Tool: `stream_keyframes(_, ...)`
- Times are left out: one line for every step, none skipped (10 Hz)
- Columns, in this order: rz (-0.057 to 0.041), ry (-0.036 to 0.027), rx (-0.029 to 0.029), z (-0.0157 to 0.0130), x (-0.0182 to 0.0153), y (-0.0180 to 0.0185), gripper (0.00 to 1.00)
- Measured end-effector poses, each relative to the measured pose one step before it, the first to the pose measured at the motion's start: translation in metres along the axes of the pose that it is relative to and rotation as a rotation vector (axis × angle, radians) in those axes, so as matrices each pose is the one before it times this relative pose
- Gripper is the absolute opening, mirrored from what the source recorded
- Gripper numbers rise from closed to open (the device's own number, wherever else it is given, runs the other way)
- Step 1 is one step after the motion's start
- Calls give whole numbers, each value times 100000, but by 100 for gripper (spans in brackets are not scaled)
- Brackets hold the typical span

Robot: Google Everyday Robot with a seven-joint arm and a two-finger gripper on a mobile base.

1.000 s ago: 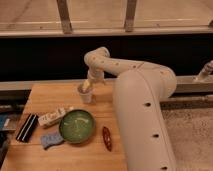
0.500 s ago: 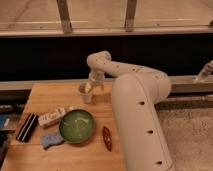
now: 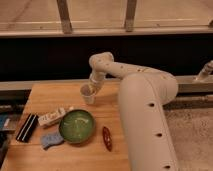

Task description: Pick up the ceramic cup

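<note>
The ceramic cup (image 3: 88, 93), pale and plain, is seen upright on the counter (image 3: 45, 95), mouth upward. The gripper (image 3: 93, 87) is placed at its rim; whether it is grasped cannot be told.

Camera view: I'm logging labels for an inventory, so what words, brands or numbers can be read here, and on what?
None can be read.
White packet beside the green bowl: dark marks, too blurred to read.
Ceramic cup, black object, red object: no print visible.
The pincer is at the cup, at the table's far side; no markings.
</note>
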State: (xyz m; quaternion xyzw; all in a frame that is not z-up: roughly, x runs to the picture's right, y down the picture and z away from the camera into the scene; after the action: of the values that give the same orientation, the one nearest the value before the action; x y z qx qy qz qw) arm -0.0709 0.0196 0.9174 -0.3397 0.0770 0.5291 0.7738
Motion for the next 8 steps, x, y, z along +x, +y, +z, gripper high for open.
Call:
stream_keyframes(-315, -1642, -2060, -385, -108, 420, 0)
stream_keyframes(-650, -2563, -1262, -830, -272, 410, 0)
stream_keyframes(-247, -1872, 1378, -894, -217, 84, 0)
stream_keyframes(-126, -3254, 2331, -1794, -577, 491, 0)
stream_keyframes(252, -2929, 1900, -1745, -520, 239, 0)
stream_keyframes(812, -3327, 2968, -2003, -353, -495, 0)
stream_keyframes(691, -2365, 2071, -1437, -211, -499, 0)
stream_keyframes(1306, -3902, 3696, -2380, -278, -1011, 0)
